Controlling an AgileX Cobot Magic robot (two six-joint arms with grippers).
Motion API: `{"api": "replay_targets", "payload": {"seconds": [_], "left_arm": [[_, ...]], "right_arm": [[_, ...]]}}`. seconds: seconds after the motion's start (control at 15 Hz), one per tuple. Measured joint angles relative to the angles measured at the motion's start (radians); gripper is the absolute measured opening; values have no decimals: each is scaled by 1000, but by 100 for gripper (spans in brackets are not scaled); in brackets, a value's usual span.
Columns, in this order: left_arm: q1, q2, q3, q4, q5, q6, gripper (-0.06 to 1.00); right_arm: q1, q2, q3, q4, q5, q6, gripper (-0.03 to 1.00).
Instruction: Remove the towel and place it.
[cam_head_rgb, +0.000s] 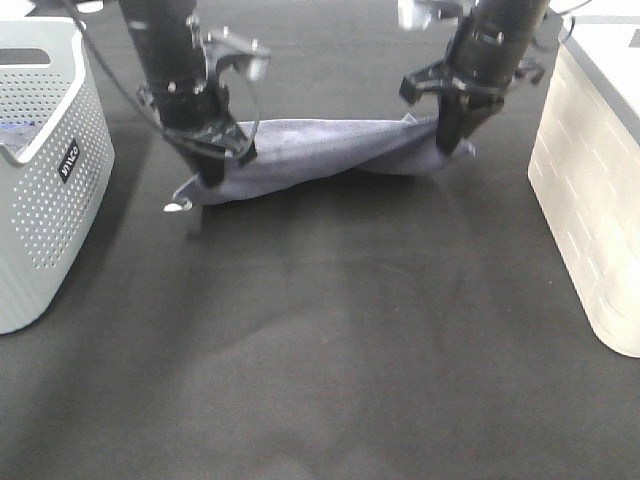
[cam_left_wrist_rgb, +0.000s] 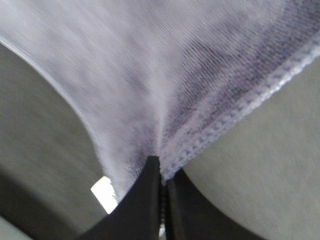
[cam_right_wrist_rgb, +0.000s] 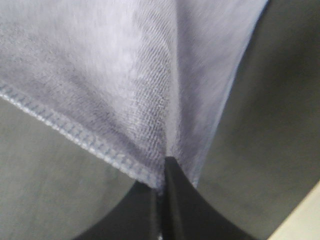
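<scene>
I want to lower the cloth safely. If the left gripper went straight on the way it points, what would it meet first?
The left gripper points down into the towel clamped in its jaws; past that, likely the dark table, though the gap is unclear.

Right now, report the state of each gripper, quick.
Left gripper: closed, pinching one end of the towel.
Right gripper: closed, pinching the other end of the towel.

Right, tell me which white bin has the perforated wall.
The left bin: holes all over its wall, plus a dark label. The right bin has a solid, brick-patterned wall.
</scene>
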Motion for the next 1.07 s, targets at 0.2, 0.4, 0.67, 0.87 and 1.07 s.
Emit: {"api": "replay_targets", "payload": {"seconds": [0.2,0.4,0.67,0.87,1.07], "left_arm": [[0,-44,89,-19,-1,12,0],[0,-85,178,-47,-5,35,0],[-2,-96,298,-84,-13,44,0],[-4,-108,339,-116,-16,44,0],[-4,-131,386,-131,-19,47,0]], "right_arm": [[0,-3,113,16,0,1,0],[0,-40,210,30,0,2,0],[1,-52,295,56,-1,2,0],[1,-102,360,64,-3,0,0],[1,-115,420,73,-4,-1,0]]}}
